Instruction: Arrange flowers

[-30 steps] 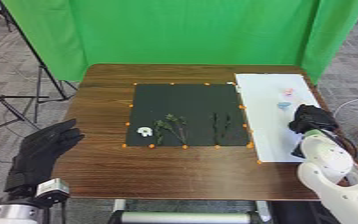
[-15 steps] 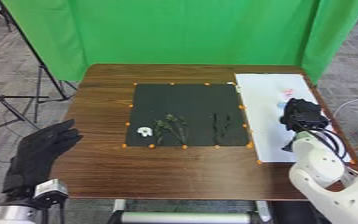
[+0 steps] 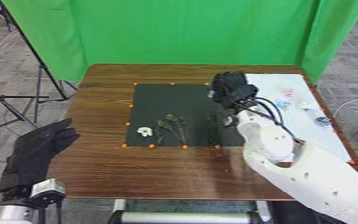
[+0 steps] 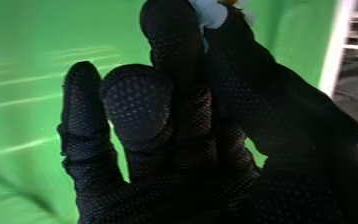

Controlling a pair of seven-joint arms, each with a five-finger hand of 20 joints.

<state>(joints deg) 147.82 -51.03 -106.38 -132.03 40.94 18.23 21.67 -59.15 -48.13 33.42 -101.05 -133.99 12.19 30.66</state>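
Swinging inward from over the white sheet [image 3: 322, 140], the right hand [image 3: 233, 91] is now hovering over the far right corner of the black mat [image 3: 153, 107]; its arm is slanting across the mat's right side. The left hand [image 3: 38, 150] is keeping its place well apart from the mat, off to its left, with its fingers relaxed and fairly straight.

In the right wrist view, the right hand is holding its grip narrow: thumb and a finger are pinching a pale blue and white flower [image 4: 213, 14] at their tips, while the other fingers are pointing up. The pinched flower is hanging over the mat's far right part.

On the mat, a white flower [image 3: 144, 131] is lying near the near left corner, and leafy green stems [image 3: 177, 127] are lying just right of it. To the mat's right, the white sheet is bearing a pink flower [image 3: 287, 92], a light blue flower [image 3: 283, 104] and, nearer the sheet's right edge, a grey-blue flower [image 3: 322, 121]. Behind the mat, past the table [image 3: 104, 170], a green curtain [image 3: 175, 35] is hanging.
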